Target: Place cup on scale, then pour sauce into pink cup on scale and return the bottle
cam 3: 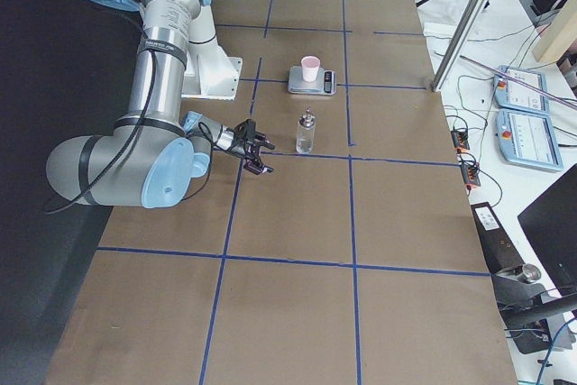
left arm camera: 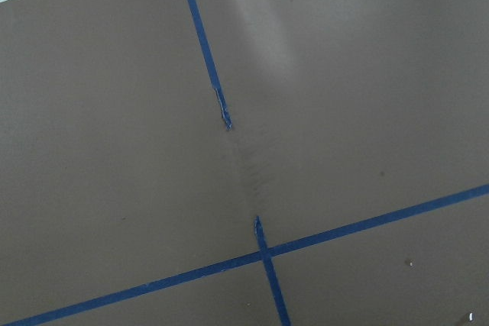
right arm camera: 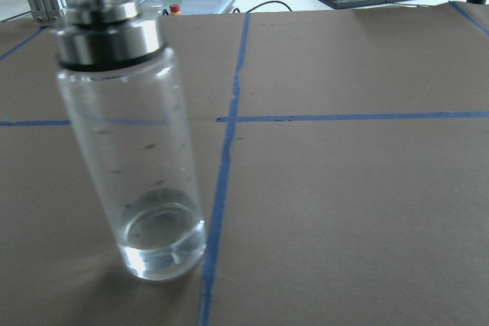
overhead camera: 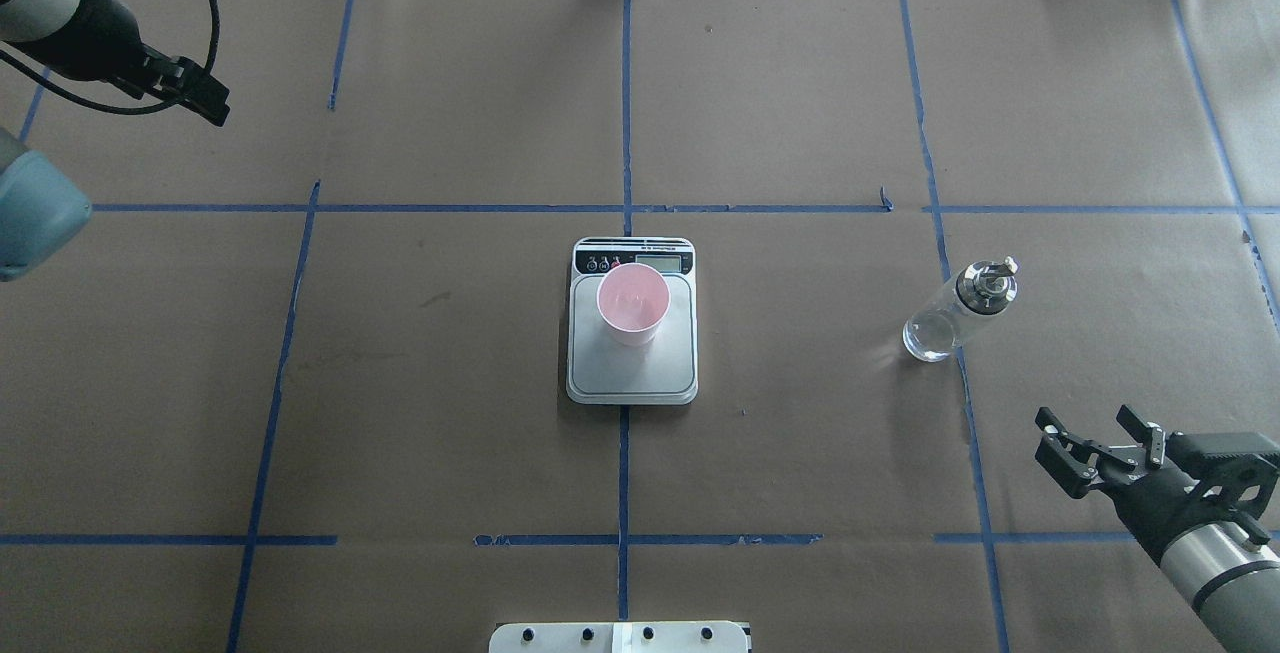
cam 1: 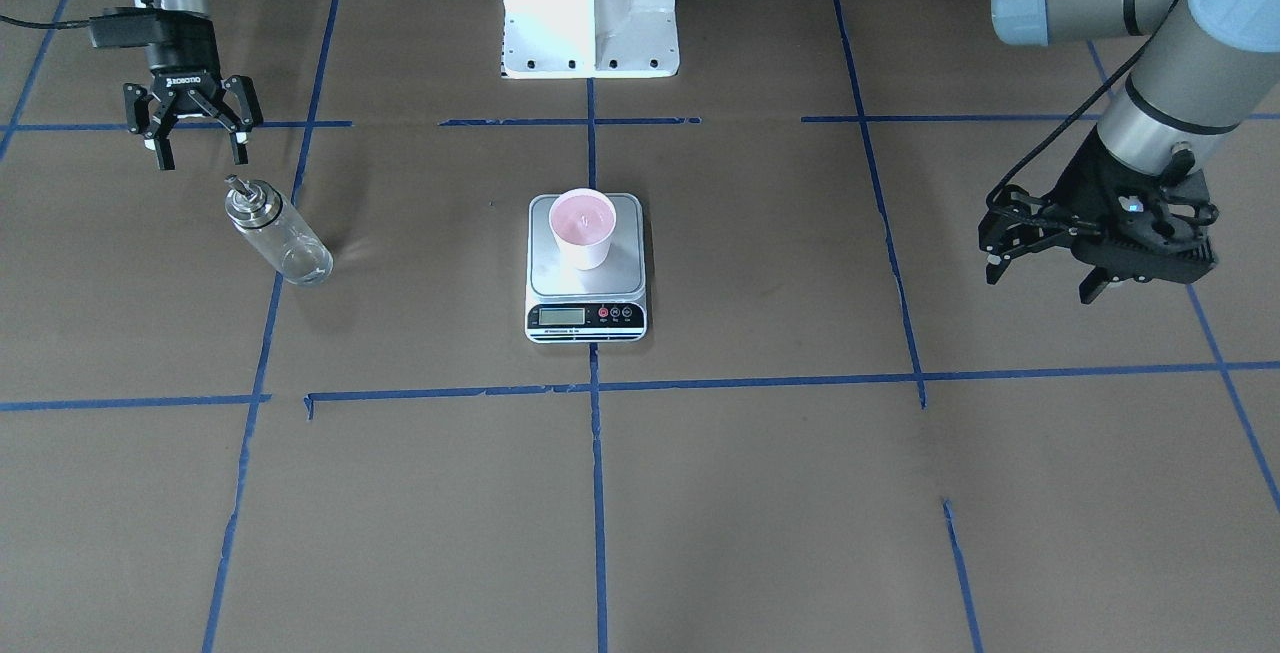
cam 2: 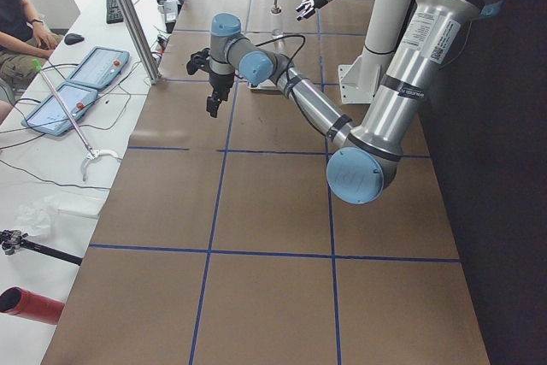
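Note:
The cup (cam 1: 583, 226), white outside and pink inside, stands upright on the steel platform of the scale (cam 1: 586, 280) at the table's middle; both also show from overhead as cup (overhead camera: 633, 304) and scale (overhead camera: 632, 380). The clear glass bottle (cam 1: 279, 233) with its silver cap stands upright on the paper at the robot's right, also seen as the bottle (overhead camera: 952, 312) and, close up, the bottle (right arm camera: 130, 150). My right gripper (cam 1: 200, 148) hangs open just behind it, apart from it, holding nothing. My left gripper (cam 1: 1038, 285) is open and empty, far off on the other side.
The white robot base (cam 1: 590, 13) stands behind the scale. Brown paper with blue tape lines (overhead camera: 625, 113) covers the table. A desk with tablets (cam 2: 81, 87) and a seated person (cam 2: 17, 23) lie beyond the table's far edge.

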